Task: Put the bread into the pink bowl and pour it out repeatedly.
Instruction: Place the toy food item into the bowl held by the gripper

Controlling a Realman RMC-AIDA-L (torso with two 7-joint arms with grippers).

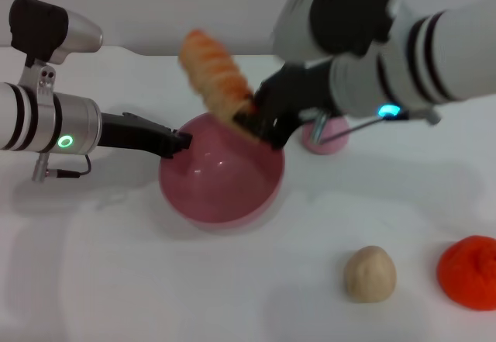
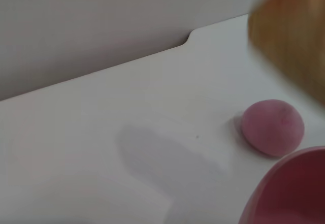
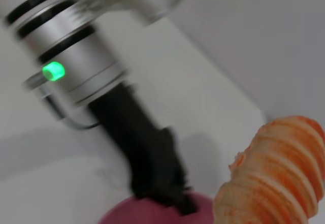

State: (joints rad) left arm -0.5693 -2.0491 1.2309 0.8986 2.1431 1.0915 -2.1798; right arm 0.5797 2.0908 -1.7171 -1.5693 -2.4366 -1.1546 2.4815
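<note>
The pink bowl [image 1: 221, 179] stands on the white table left of centre. My left gripper [image 1: 180, 142] is shut on its left rim. My right gripper [image 1: 260, 121] is shut on the lower end of the bread [image 1: 215, 78], an orange-and-cream ridged loaf. It holds the loaf tilted up and to the left, above the bowl's far rim. The right wrist view shows the bread [image 3: 274, 178] close up, with the left gripper [image 3: 172, 198] clamped on the bowl's rim [image 3: 132, 214]. The left wrist view shows a blurred part of the bread [image 2: 292, 36] and the bowl's edge [image 2: 294, 193].
A small solid pink dome [image 1: 325, 136] lies to the right of the bowl under my right arm; it also shows in the left wrist view [image 2: 272, 127]. A round beige lump [image 1: 370, 274] and a red-orange blob [image 1: 469, 271] lie at the front right. The table [image 1: 116, 280] ends at a wall behind.
</note>
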